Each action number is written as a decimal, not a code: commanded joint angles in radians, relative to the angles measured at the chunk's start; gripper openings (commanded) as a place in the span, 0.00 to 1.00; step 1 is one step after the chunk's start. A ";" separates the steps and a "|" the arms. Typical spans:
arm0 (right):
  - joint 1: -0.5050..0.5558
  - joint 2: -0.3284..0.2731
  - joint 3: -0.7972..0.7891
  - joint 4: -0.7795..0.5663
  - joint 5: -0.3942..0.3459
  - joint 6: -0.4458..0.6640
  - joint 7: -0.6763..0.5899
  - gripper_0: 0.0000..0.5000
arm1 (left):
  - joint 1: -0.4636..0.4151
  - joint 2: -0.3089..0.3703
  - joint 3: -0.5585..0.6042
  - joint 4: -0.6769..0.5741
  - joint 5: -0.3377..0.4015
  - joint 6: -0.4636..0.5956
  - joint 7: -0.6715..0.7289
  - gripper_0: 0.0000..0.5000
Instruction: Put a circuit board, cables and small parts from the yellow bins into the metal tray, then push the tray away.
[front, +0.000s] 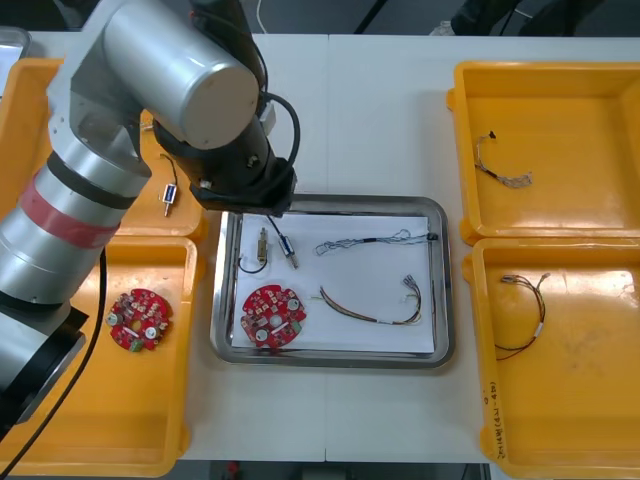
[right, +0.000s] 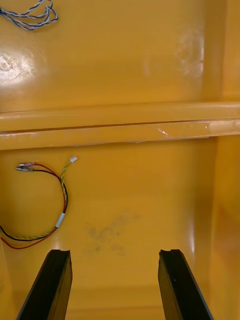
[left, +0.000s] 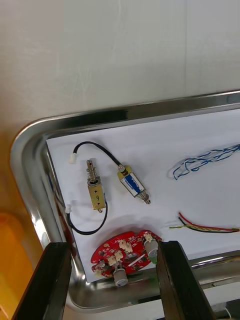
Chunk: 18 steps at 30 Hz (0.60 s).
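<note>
Taking the far edge of the bench (front: 380, 110) as twelve o'clock, the metal tray (front: 330, 357) sits dead centre between the bins, and it looks fully stocked. A round red circuit board (front: 273, 315) lies at its seven o'clock and two small metal parts (front: 263, 248) with black leads at ten. A blue and white cable (front: 372, 240) runs across toward one, and a red and yellow cable (front: 370, 308) sits at four. The left arm (front: 150, 70) reaches in from nine o'clock, and the left pincer (left: 117, 285) hangs above the tray's ten o'clock corner, its fingers apart and nothing between them. The right pincer (right: 115, 285) is likewise spread and empty over the yellow bin (front: 600, 400) at four o'clock on the bench, where a spare cable (right: 64, 197) lies just off its fingers. To my eye the loading is done or very nearly so, which leaves the push as the step in hand. That would call for getting the fingers low behind the tray's six o'clock rim. Then comes a steady, square shove toward twelve, so the tray neither twists into a bin nor scatters the light parts on its white liner.
</note>
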 joint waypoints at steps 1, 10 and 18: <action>0.019 -0.010 -0.027 -0.032 0.015 0.003 -0.033 1.00 | -0.041 0.057 0.076 -0.079 0.031 0.011 0.071 1.00; 0.021 -0.006 -0.029 -0.032 0.009 0.003 -0.033 1.00 | 0.007 0.157 0.192 -0.147 0.103 0.011 0.054 1.00; 0.022 -0.006 -0.026 -0.032 0.000 0.003 -0.032 1.00 | 0.063 0.238 0.280 -0.177 0.140 0.011 -0.024 1.00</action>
